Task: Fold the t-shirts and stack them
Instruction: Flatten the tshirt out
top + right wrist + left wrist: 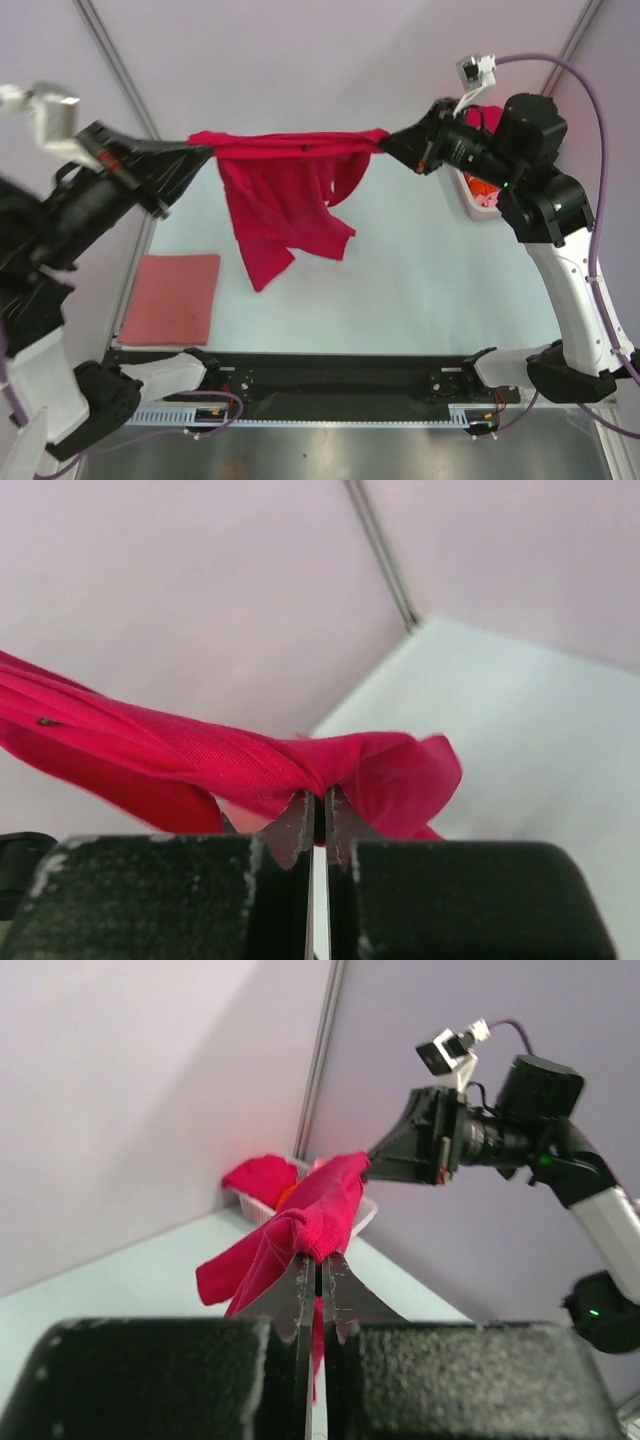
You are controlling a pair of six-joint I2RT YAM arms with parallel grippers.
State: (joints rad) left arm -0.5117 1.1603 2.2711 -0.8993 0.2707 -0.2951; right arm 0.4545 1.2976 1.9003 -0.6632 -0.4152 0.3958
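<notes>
A crimson red t-shirt (285,195) hangs in the air, stretched between both grippers above the table. My left gripper (205,152) is shut on its left end, seen close in the left wrist view (322,1255). My right gripper (385,143) is shut on its right end, seen in the right wrist view (322,795). The shirt's body droops down toward the table, its lower edge well above the surface. A folded dusty salmon pink t-shirt (172,297) lies flat at the table's left front. More shirts, red and orange (483,190), sit in the basket behind my right arm.
The white slotted basket (468,205) stands at the back right, also seen in the left wrist view (262,1210) with red cloth (258,1175) in it. Pale walls close the back and sides. The black rail (330,380) with the arm bases runs along the near edge.
</notes>
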